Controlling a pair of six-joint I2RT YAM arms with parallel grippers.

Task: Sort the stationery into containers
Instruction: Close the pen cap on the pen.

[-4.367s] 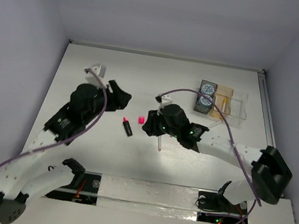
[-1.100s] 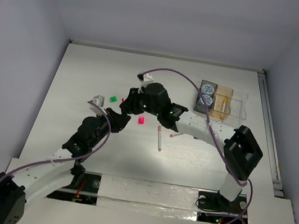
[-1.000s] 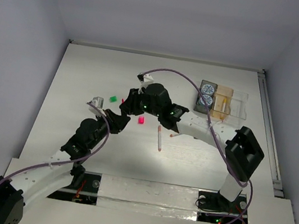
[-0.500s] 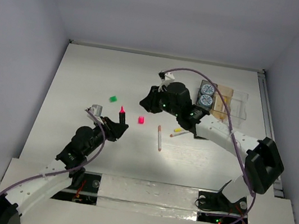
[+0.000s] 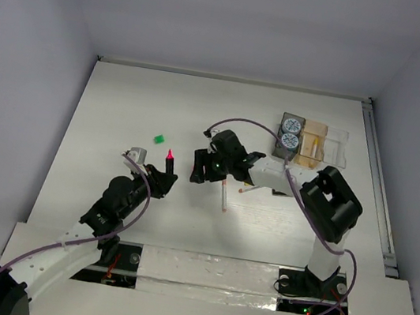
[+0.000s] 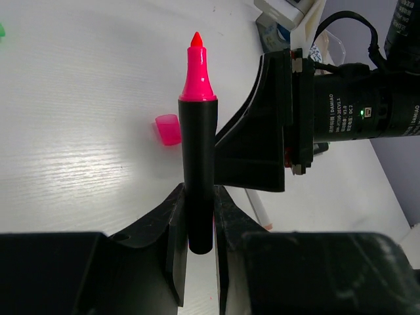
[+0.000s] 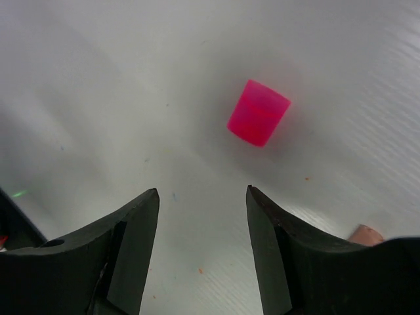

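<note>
Highlighter: uncapped pink highlighter [image 6: 198,144] is pinched upright by the left tool [image 6: 198,197], near the pink cap [image 7: 258,112].
Right side: the right tool [image 7: 202,220] is spread just beside the pink cap, nothing held.
Risk: the pink cap may be pushed away, as it lies off-centre to the jaws.

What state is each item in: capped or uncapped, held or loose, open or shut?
pink highlighter: uncapped, held.
pink cap: off, lying loose.
green cap: off, lying loose.
left gripper: jaws shut on the pink highlighter.
right gripper: jaws open, empty, pointed toward the pink cap.
</note>
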